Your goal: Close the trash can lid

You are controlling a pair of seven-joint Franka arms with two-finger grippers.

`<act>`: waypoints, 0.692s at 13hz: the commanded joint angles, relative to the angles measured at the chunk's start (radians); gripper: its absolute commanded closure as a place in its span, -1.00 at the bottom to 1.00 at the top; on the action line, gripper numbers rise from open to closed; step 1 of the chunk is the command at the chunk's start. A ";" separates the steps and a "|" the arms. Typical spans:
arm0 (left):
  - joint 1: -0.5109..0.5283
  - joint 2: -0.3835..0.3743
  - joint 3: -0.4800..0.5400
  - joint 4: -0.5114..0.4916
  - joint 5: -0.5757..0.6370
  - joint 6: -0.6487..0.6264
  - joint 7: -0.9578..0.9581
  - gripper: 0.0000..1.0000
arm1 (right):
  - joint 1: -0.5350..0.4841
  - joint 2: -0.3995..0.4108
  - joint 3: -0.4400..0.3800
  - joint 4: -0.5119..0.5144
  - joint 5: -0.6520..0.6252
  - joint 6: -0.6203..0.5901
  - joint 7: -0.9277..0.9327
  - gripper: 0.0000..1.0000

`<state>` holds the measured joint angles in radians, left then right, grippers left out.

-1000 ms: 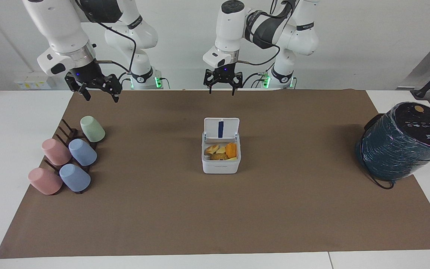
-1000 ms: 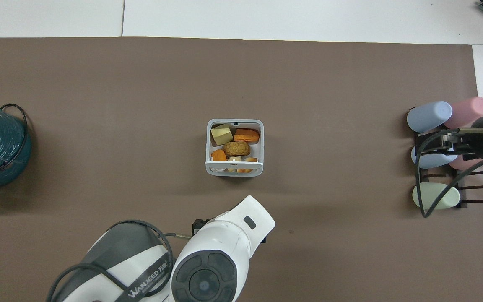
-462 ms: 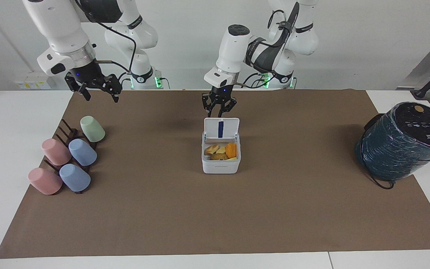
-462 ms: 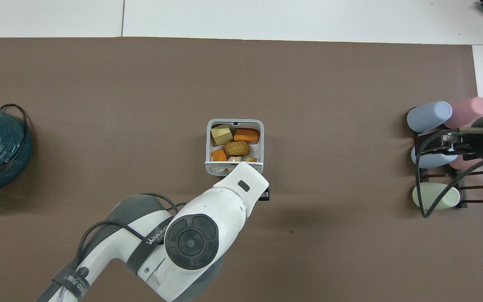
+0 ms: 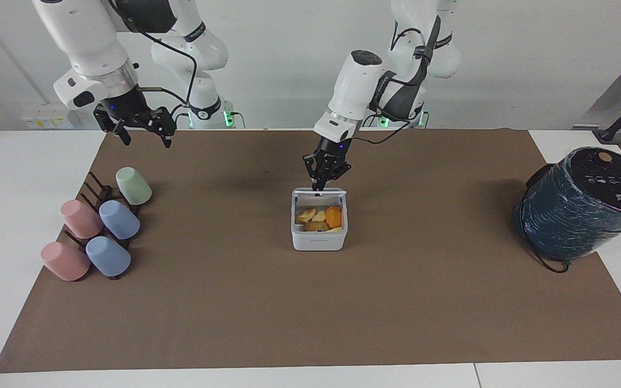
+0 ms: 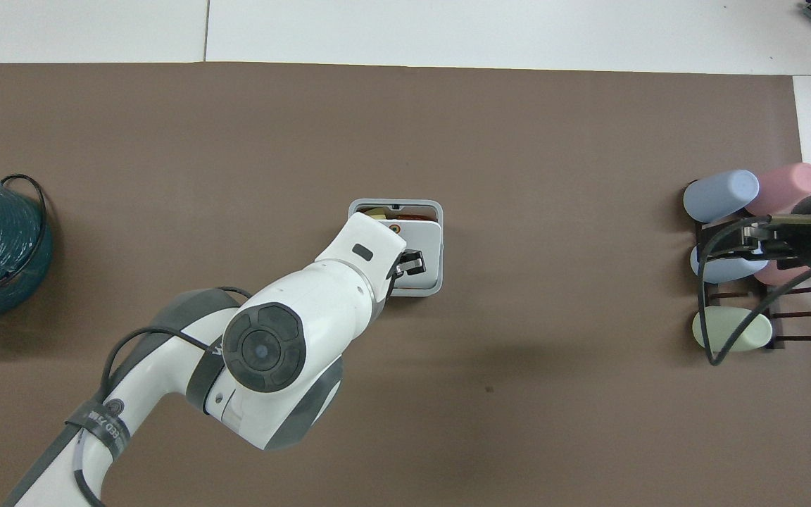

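Note:
The white trash can (image 5: 318, 240) stands mid-mat with several food pieces inside; its rim also shows in the overhead view (image 6: 438, 282). Its lid (image 5: 328, 191) is tipped partway down over the opening and looks edge-on in the facing view. In the overhead view the lid (image 6: 425, 243) covers most of the can and its orange dot faces up. My left gripper (image 5: 320, 185) is shut, its tips touching the lid's raised edge; my arm mostly hides it in the overhead view (image 6: 410, 263). My right gripper (image 5: 147, 141) waits open, up over the cup rack.
A rack of pastel cups (image 5: 100, 226) lies at the right arm's end of the mat and also shows in the overhead view (image 6: 729, 201). A large dark teal wrapped cylinder (image 5: 580, 207) with a black cable stands at the left arm's end.
My left gripper closed, came down from over the mat's near edge onto the upright lid and pushed it over the can. The right arm has not moved.

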<state>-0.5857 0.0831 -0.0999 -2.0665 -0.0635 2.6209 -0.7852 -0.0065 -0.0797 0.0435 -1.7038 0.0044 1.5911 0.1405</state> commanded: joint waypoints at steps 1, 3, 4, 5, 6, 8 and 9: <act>0.015 0.113 -0.006 0.104 -0.013 0.028 0.004 0.65 | -0.012 -0.023 0.006 -0.022 -0.001 -0.002 -0.025 -1.00; 0.000 0.197 -0.006 0.126 -0.013 0.115 -0.003 0.65 | -0.012 -0.023 0.004 -0.022 -0.001 -0.002 -0.025 -1.00; 0.000 0.214 -0.006 0.126 -0.013 0.143 -0.003 0.65 | -0.012 -0.023 0.006 -0.022 -0.001 -0.002 -0.025 -1.00; 0.003 0.225 -0.006 0.132 -0.013 0.149 -0.002 0.65 | -0.012 -0.023 0.006 -0.022 -0.001 -0.002 -0.025 -1.00; 0.007 0.240 -0.006 0.150 -0.012 0.149 0.003 0.65 | -0.012 -0.023 0.004 -0.022 -0.001 -0.002 -0.025 -1.00; 0.007 0.273 -0.006 0.174 -0.012 0.146 0.003 0.65 | -0.012 -0.023 0.004 -0.022 -0.001 -0.002 -0.025 -1.00; 0.007 0.271 -0.004 0.177 -0.012 0.140 0.003 0.65 | -0.012 -0.023 0.004 -0.023 -0.001 -0.002 -0.025 -1.00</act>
<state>-0.5797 0.2917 -0.1055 -1.9263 -0.0642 2.7587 -0.7855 -0.0065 -0.0797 0.0435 -1.7038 0.0044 1.5911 0.1405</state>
